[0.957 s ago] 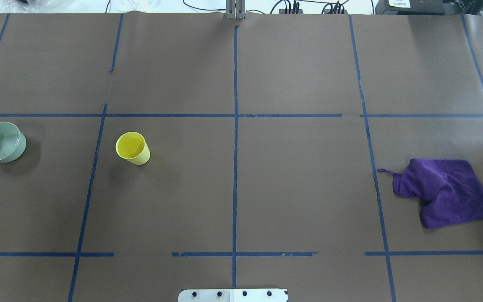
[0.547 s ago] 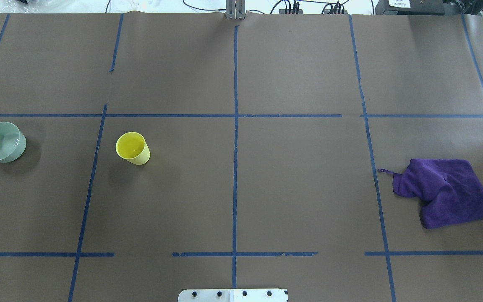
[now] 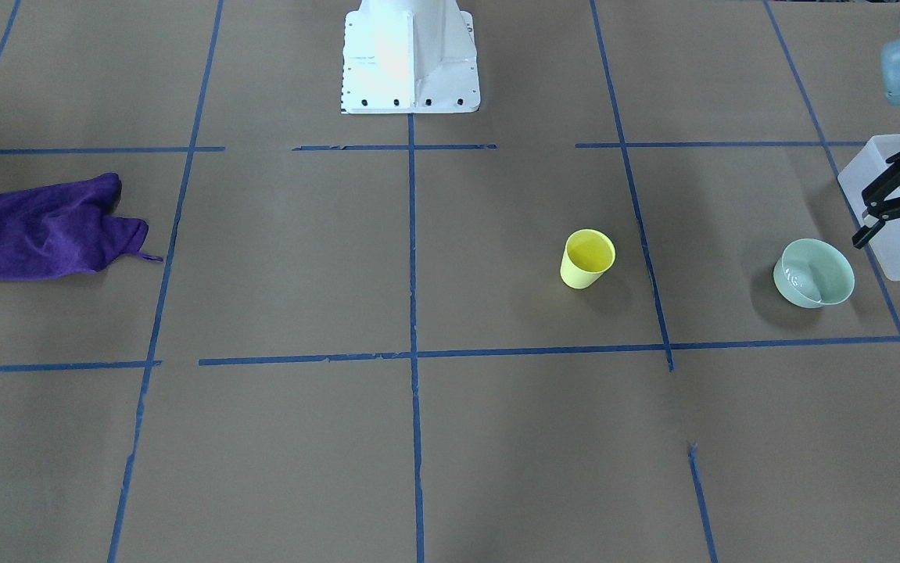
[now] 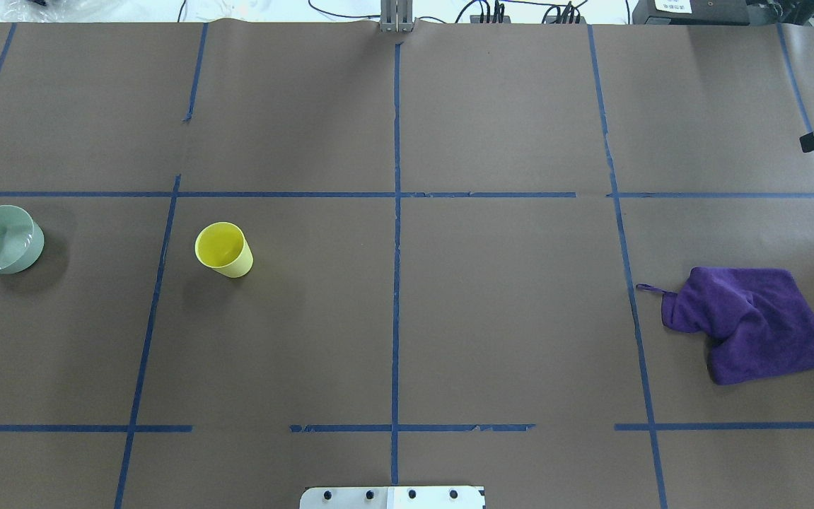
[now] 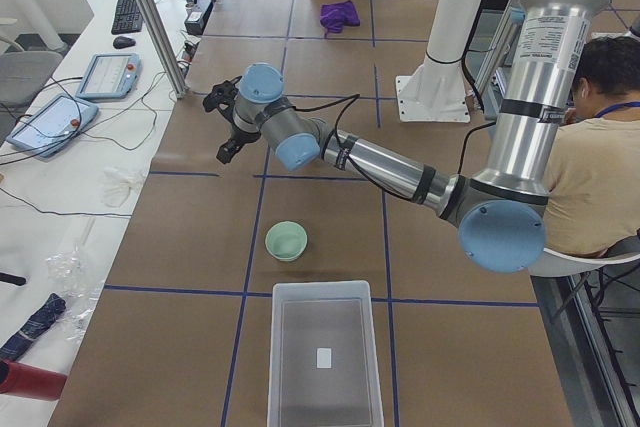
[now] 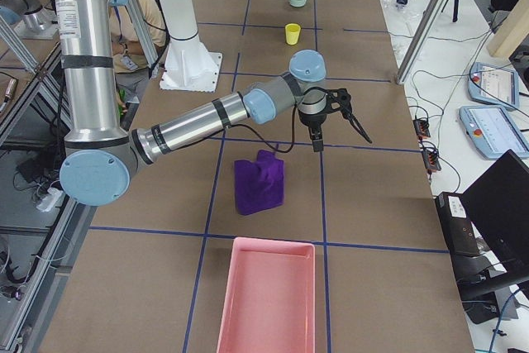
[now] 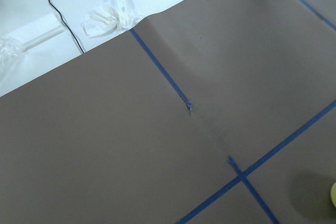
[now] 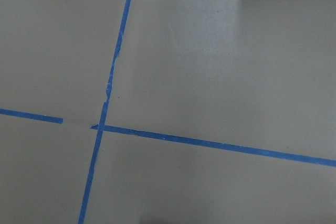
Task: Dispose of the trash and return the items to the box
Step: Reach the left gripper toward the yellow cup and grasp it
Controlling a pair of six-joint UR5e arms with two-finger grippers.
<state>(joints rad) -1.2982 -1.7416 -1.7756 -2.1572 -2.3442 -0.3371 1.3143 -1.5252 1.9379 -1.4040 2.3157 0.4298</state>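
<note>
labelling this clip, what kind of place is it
Probably a robotics lab: a table gridded with blue tape, teach pendants on a side bench, and a seated operator beside the left arm.

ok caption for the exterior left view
Left arm stretched over the table, pale mint-green round bowl beyond the translucent frosted-white bin

Both arms are stretched far forward, wrists angled down. The left gripper (image 5: 216,130) and the right gripper (image 6: 342,141) are held with fingers spread wide.

No readable text, white label (image 5: 323,357) in box (image 5: 290,387) illegible
</note>
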